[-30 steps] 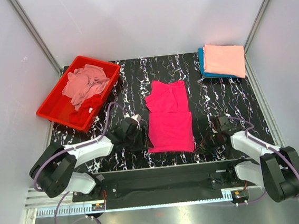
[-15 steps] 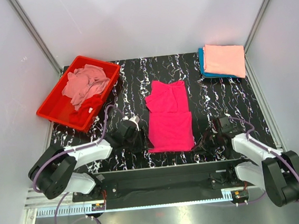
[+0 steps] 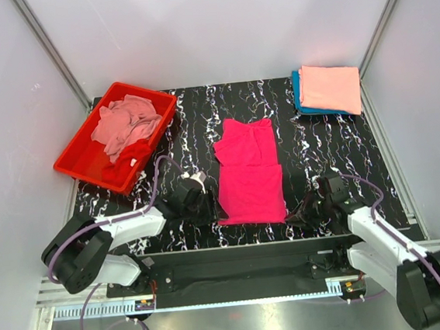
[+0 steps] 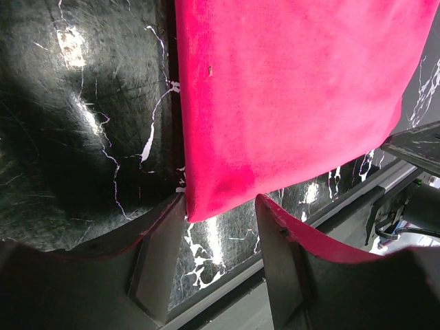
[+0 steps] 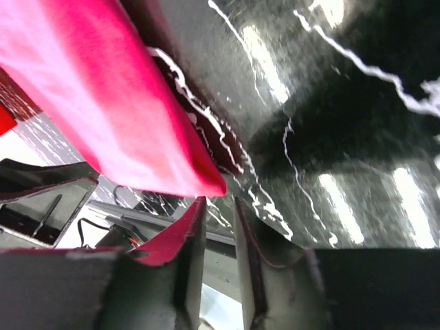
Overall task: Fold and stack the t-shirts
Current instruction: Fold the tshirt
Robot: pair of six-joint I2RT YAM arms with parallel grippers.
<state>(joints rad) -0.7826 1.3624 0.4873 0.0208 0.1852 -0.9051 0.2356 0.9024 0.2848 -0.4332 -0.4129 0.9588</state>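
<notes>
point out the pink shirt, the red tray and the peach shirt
pink shirt [image 3: 248, 193], top view, its folded lower half
red tray [image 3: 75, 157], top view, bare left inner wall
peach shirt [image 3: 330, 89], top view, middle of its top face

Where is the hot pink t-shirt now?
Top view: the hot pink t-shirt lies flat, centred on the table, toward the near edge, right of the red tray, left of the folded stack.
</notes>
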